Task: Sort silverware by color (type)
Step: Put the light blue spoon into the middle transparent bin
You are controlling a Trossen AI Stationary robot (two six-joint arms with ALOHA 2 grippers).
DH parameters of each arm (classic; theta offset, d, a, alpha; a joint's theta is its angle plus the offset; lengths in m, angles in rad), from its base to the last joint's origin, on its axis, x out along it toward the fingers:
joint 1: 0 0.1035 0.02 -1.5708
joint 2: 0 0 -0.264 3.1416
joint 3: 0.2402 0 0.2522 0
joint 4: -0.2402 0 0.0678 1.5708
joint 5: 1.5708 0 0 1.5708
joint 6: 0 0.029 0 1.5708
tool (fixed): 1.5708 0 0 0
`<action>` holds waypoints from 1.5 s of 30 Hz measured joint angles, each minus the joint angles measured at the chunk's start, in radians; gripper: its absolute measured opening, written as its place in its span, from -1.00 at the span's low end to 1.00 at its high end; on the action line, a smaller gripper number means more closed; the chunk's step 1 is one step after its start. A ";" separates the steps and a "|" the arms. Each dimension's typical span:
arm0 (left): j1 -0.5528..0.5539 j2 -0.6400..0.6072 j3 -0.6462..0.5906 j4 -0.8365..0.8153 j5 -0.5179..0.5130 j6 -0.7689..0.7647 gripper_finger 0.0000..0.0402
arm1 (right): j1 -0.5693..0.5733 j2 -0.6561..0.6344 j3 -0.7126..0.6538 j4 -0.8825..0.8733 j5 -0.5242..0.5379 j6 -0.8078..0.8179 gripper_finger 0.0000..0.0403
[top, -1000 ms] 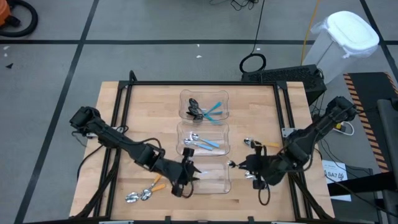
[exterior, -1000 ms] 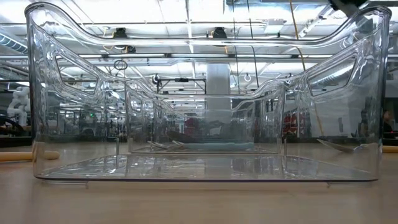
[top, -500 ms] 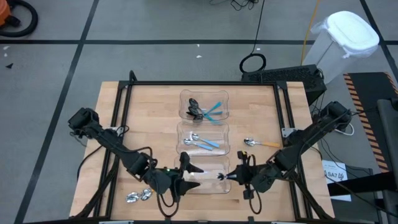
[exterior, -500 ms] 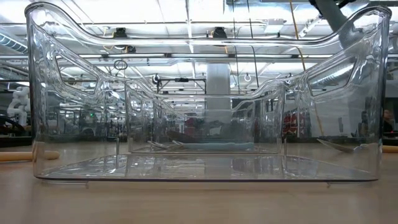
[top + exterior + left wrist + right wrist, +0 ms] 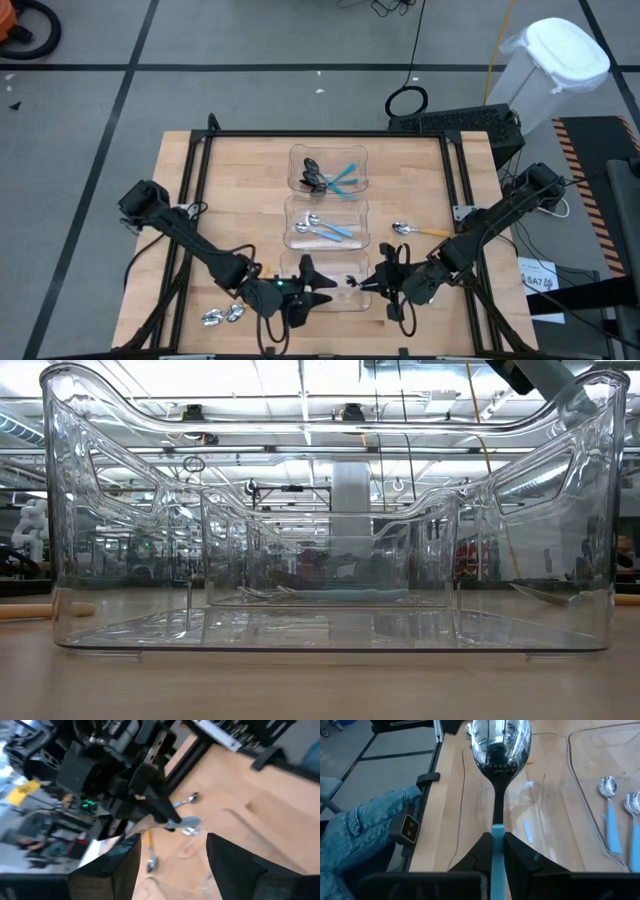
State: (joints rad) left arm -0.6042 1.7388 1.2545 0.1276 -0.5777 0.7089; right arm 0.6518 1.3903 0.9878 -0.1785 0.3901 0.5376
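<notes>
- Dark-bowled spoons (image 5: 318,178) with blue handles are held in the far bin (image 5: 329,171); two silver blue-handled spoons (image 5: 322,228) lie in the middle bin (image 5: 328,222).
- A silver blue-handled spoon (image 5: 498,750) is pinched by the right gripper (image 5: 366,283) over the near bin (image 5: 335,284).
- The left gripper (image 5: 318,297) is spread wide there, holding nothing.
- Orange-handled spoons (image 5: 226,314) are left on the table (image 5: 240,180).

Silver-bowled, blue-handled spoon (image 5: 498,780) is held over the nearest bin, bowl forward, handle clamped. Two more silver spoons with blue handles (image 5: 322,230) lie side by side in the middle bin. Dark-bowled, blue-handled spoons (image 5: 328,177) lie crossed in the far bin. One orange-handled silver spoon (image 5: 418,230) lies flat on the wood at right; silver spoons (image 5: 224,315) cluster at the table's near-left edge.
</notes>
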 joint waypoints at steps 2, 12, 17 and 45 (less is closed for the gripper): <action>-0.003 0.004 -0.001 0.038 -0.039 0.040 0.09 | 0.000 0.000 0.000 -0.002 0.000 0.000 -0.89; 0.047 0.010 0.000 0.086 -0.024 0.206 0.09 | -0.004 0.005 0.000 -0.005 -0.001 -0.004 -0.89; 0.093 0.010 0.000 0.086 0.052 0.188 0.09 | -0.018 0.005 0.000 -0.005 -0.002 -0.013 -0.89; 0.098 0.055 0.000 0.080 0.062 0.277 -0.53 | -0.057 0.032 0.000 -0.005 -0.082 -0.034 -0.89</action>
State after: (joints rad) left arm -0.5064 1.7943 1.2541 0.2077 -0.5156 0.9861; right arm 0.5945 1.4223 0.9878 -0.1831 0.3080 0.5034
